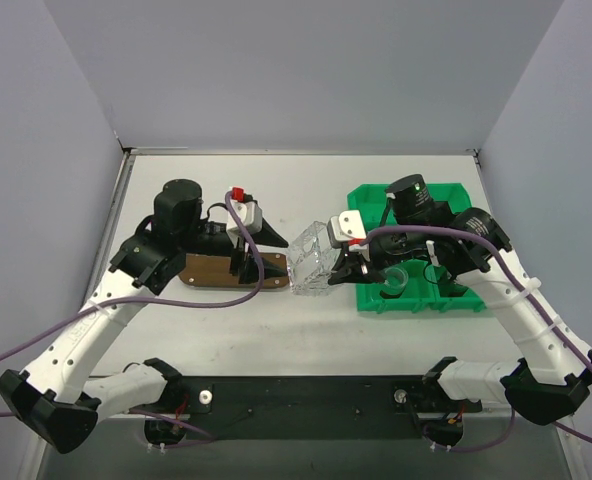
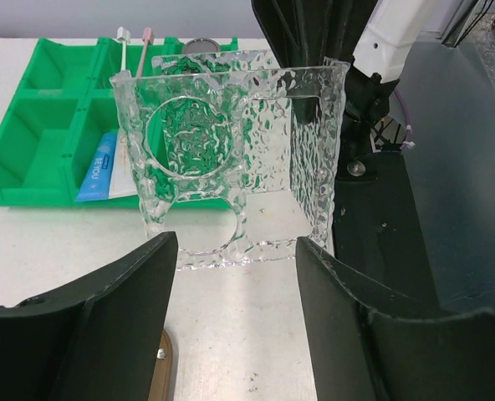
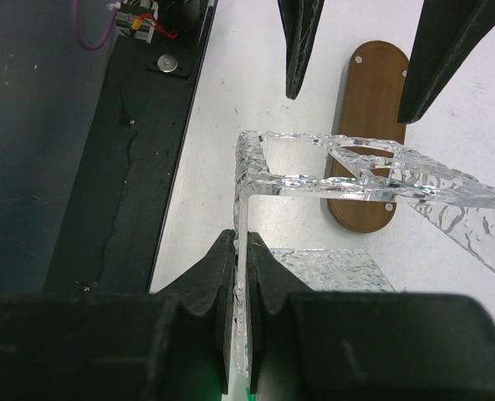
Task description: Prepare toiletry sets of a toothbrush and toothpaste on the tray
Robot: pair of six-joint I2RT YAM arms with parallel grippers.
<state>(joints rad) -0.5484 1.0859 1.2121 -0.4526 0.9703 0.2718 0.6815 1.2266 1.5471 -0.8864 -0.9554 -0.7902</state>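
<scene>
The green bin (image 2: 22, 159) sits on my right. The clear ribbed holder (image 1: 313, 265) stands between it and the tray (image 3: 373, 100), right in front of my left gripper (image 2: 235, 242), which hangs wide and empty above the tray's end. My right gripper (image 3: 240, 238) pinches the holder's wall. The toothpaste (image 2: 101, 167) and toothbrush (image 2: 143, 54) lie in the bin, beyond the holder from my left gripper.

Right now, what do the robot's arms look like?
The left arm and right arm are white tubes with black joints. A purple cable loops along each. The left tool and right tool each have two black pointed fingers. A small red part sits on each.
</scene>
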